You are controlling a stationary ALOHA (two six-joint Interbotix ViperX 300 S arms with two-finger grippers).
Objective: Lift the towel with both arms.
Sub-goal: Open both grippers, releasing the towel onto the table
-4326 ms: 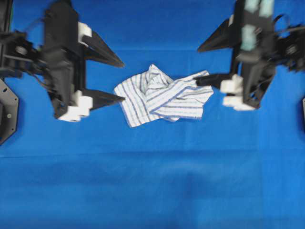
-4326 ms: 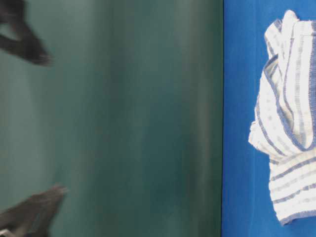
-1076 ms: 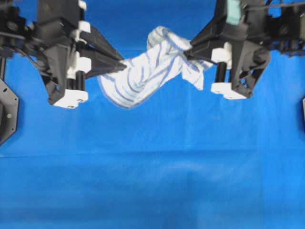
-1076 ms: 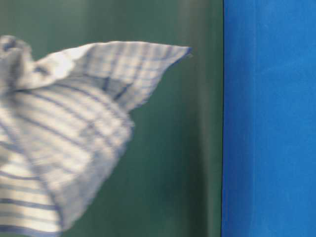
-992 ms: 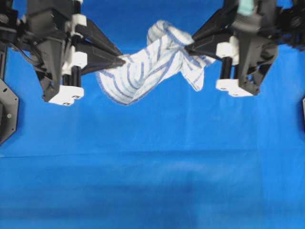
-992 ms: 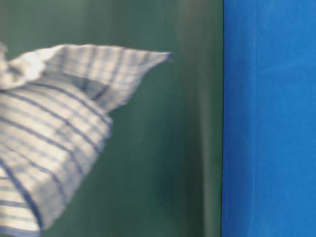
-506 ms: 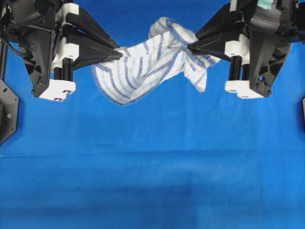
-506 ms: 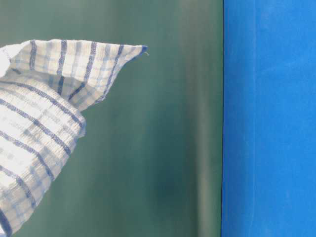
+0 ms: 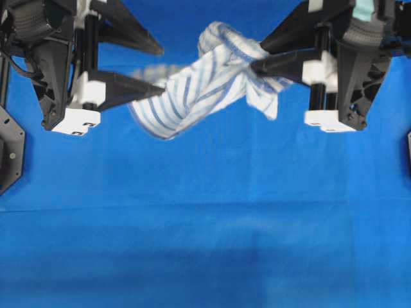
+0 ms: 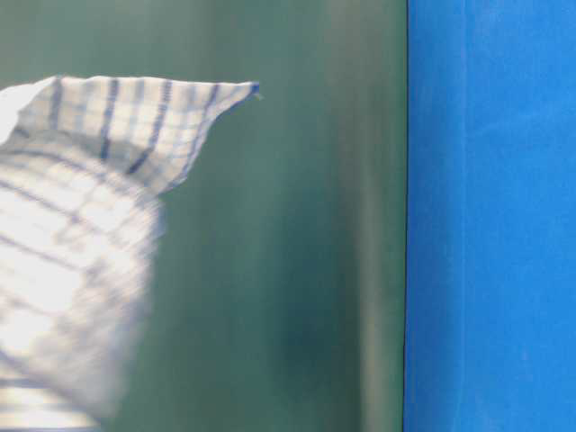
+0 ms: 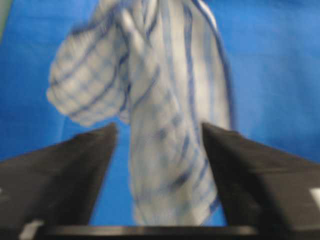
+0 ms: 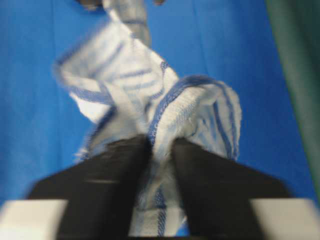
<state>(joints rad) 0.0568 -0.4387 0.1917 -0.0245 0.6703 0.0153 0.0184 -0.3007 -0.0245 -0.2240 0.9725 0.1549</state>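
The white towel with blue stripes hangs in the air between the two arms, its left part blurred. My left gripper stands open, its fingers wide on either side of the towel's end without pressing it. At the towel's right end my right gripper has its fingers slightly parted, and a fold of cloth still lies between them. In the table-level view only a blurred part of the towel shows, and no gripper.
A plain blue cloth covers the table below the towel. A black mount sits at the left edge. In the table-level view a green wall stands beside the blue surface.
Both grippers were shut on the lifted towel half a second ago. Now the left fingers have spread wide, the right ones have parted a little, and the towel's left part blurs and sags.
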